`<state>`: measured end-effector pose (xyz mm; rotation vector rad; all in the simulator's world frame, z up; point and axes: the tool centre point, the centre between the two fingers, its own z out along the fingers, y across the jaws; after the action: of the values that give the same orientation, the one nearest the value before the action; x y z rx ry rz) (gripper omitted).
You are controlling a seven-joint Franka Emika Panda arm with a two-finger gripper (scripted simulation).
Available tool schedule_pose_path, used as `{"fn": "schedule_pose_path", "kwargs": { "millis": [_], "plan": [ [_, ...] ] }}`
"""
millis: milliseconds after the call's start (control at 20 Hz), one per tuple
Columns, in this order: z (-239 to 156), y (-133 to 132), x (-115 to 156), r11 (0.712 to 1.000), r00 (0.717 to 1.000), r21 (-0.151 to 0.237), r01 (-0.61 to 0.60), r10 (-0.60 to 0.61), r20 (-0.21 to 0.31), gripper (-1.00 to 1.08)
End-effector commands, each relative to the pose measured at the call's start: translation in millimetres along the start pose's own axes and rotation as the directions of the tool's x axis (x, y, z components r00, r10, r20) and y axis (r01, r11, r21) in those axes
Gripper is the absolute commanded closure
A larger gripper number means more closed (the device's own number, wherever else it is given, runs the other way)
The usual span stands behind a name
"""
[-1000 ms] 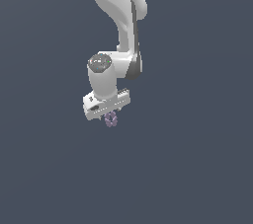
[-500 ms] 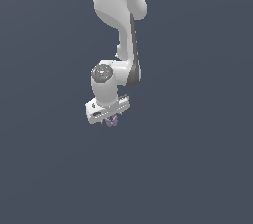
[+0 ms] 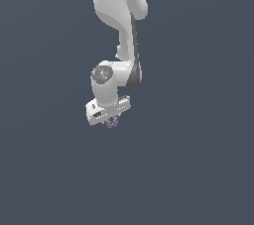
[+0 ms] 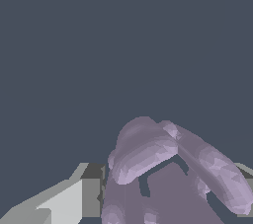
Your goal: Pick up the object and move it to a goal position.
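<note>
Gripper [image 3: 112, 121] first: in the exterior view we see it hanging at the end of the white arm [image 3: 119, 16], pointing down and tilted, with the object [image 3: 112, 122] peeking out just beneath its white body as a small lilac lump. From here we cannot make out the fingers themselves, only that the object sits directly under the gripper and nothing else surrounds it but plain grey-blue background; no desk surface or goal marker is visible to us.

In the wrist view, the object [image 4: 168, 173] fills the space between the fingers [image 4: 69, 198], its knobbly lobes bulging outward past them, so we judge the gripper still closing around it and not yet carrying it.

Our worry is the hold itself: the object is lumpy, and contact probably falls on rounded lobes. A quick swing or sudden stop could let it twist or slip free.
</note>
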<state>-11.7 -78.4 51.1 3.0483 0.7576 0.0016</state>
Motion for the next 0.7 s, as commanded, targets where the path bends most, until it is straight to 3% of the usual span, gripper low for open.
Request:
{"fn": "schedule_pose_path", "kwargs": {
  "millis": [0, 350, 650],
  "plan": [
    [1, 0, 0, 1.0, 1.0, 0.001, 0.0, 0.0, 0.001, 1.08],
    [-12, -3, 4, 1.0, 1.0, 0.0, 0.0, 0.0, 0.0, 1.08],
    [-48, -12, 15, 1.0, 1.0, 0.0, 0.0, 0.0, 0.0, 1.08]
  ]
}}
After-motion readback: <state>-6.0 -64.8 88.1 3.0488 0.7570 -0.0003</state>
